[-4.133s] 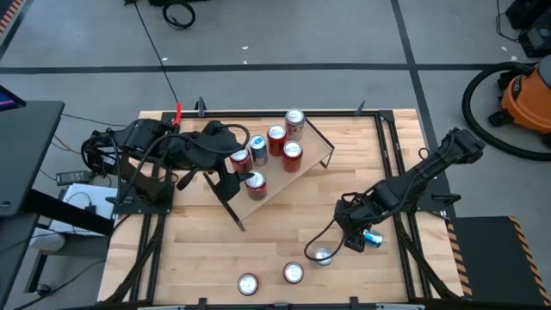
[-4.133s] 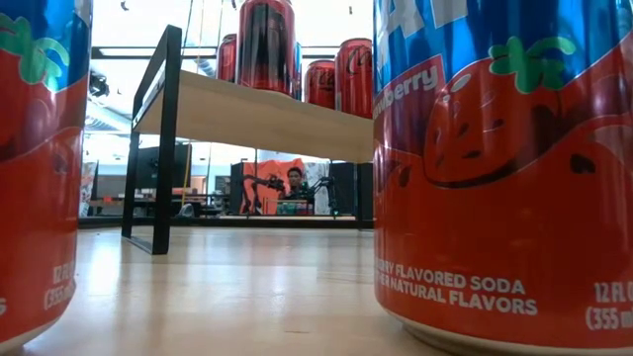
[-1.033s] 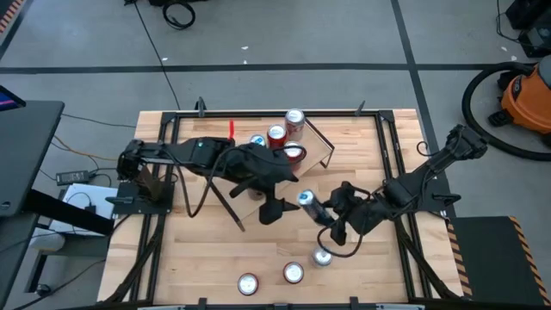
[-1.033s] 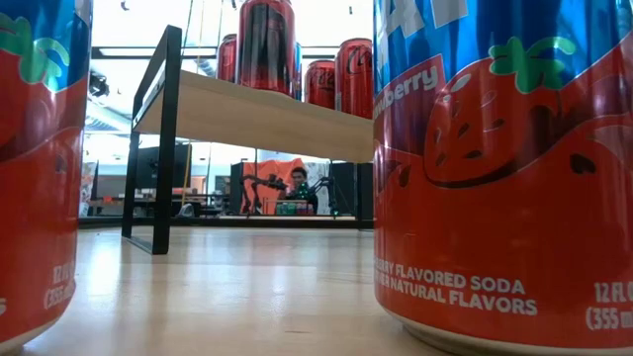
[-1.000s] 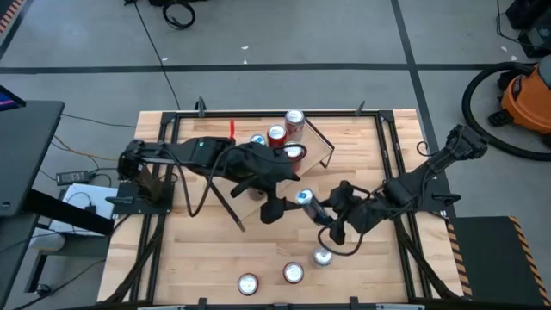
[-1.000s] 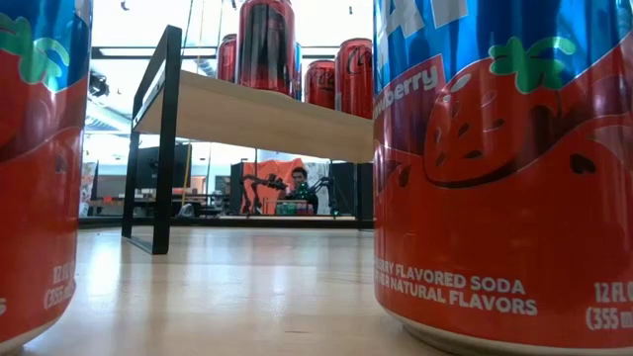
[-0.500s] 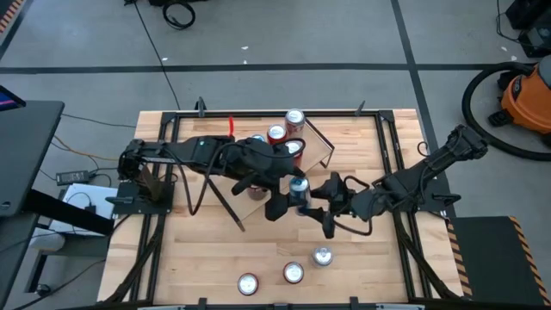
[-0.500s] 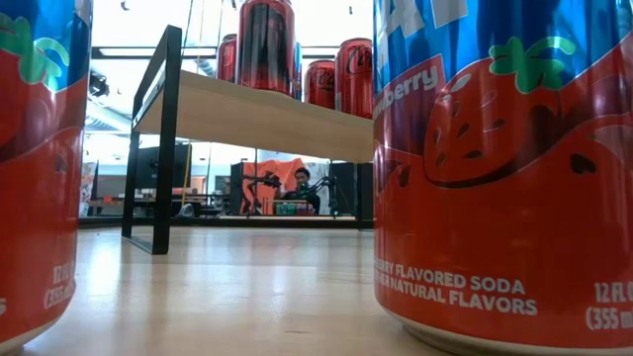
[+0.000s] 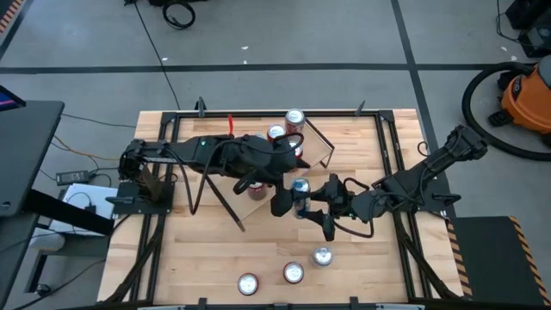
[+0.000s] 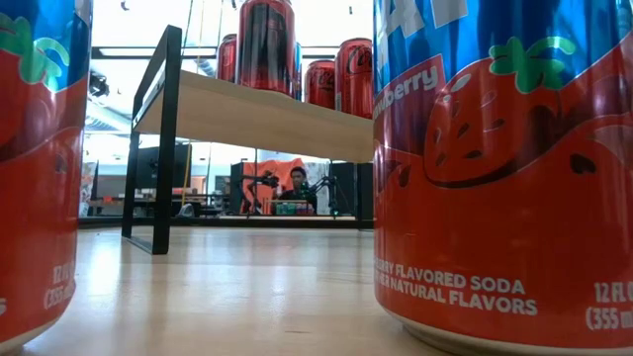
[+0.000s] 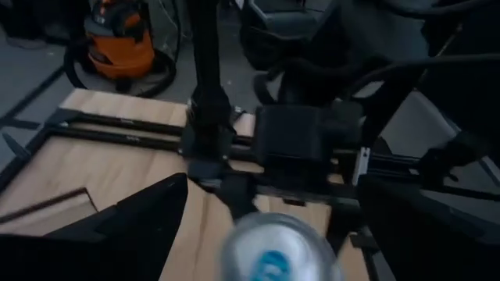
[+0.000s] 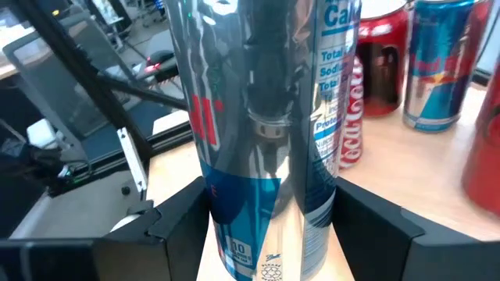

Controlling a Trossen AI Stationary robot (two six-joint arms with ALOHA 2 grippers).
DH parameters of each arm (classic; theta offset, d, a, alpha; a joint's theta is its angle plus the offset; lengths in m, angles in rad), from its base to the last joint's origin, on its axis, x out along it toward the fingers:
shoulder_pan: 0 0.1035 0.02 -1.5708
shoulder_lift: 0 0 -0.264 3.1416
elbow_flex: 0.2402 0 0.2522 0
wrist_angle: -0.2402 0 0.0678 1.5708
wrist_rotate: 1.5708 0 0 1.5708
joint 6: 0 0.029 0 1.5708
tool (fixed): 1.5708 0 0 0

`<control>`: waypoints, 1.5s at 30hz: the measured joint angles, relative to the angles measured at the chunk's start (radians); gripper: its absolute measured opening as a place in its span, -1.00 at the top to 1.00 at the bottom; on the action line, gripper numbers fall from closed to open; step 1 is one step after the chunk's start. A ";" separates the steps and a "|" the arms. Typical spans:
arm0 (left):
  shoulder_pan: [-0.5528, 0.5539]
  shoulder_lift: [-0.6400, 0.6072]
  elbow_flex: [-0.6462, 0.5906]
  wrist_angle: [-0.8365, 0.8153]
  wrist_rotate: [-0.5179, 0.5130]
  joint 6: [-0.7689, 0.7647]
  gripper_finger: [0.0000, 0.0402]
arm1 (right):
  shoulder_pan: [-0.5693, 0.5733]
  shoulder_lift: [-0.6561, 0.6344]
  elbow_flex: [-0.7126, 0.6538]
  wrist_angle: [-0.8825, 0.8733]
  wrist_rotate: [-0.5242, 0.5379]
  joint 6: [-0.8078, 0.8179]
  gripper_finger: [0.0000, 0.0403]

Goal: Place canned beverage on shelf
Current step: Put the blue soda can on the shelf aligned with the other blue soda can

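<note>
A silver-and-blue can (image 9: 300, 187) stands upright in the air at mid-table, just off the shelf's near right corner. My right gripper (image 9: 308, 200) is shut on it. The can fills the right wrist view (image 12: 266, 117). My left gripper (image 9: 281, 201) is open. In the left wrist view its fingers (image 11: 125, 222) stand wide on either side of the can's top (image 11: 280, 248) without touching it. The shelf (image 9: 317, 153), a light-wood board on black wire legs (image 10: 163, 138), carries several cans (image 9: 294, 118). My left arm hides most of the shelf. My right gripper pinches the can's side wall (image 12: 226, 211) between its two fingers (image 12: 176, 230), one on each side. The fingers come level from the table's right side. The can is upright with its top up. Its base is out of the frame.
Three cans (image 9: 294, 273) stand near the table's front edge, two of them (image 10: 504, 168) huge in the low view. Red and blue cans (image 12: 433, 62) stand on the shelf just beyond the held can. Black frame rails (image 9: 387, 146) run along the table's sides.
My right gripper has carried the can toward the table's left and a little toward the far edge, nearer the shelf, and turned it upright. My left gripper has moved right and slightly toward the near edge, and now brackets the can.
</note>
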 joint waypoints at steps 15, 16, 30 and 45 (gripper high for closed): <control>-0.004 -0.001 0.001 -0.078 0.002 0.012 -0.92 | 0.000 0.004 0.000 0.051 0.003 -0.034 -0.24; -0.005 -0.001 0.001 -0.091 0.003 0.006 -0.92 | 0.000 0.004 0.000 0.059 0.004 -0.044 -0.24; -0.004 0.000 0.001 -0.112 0.009 -0.014 -0.70 | -0.001 0.004 0.000 0.098 0.015 -0.083 -0.24; 0.014 0.003 0.002 -0.126 0.001 -0.008 -0.17 | -0.024 0.004 0.000 0.088 0.025 -0.064 -0.52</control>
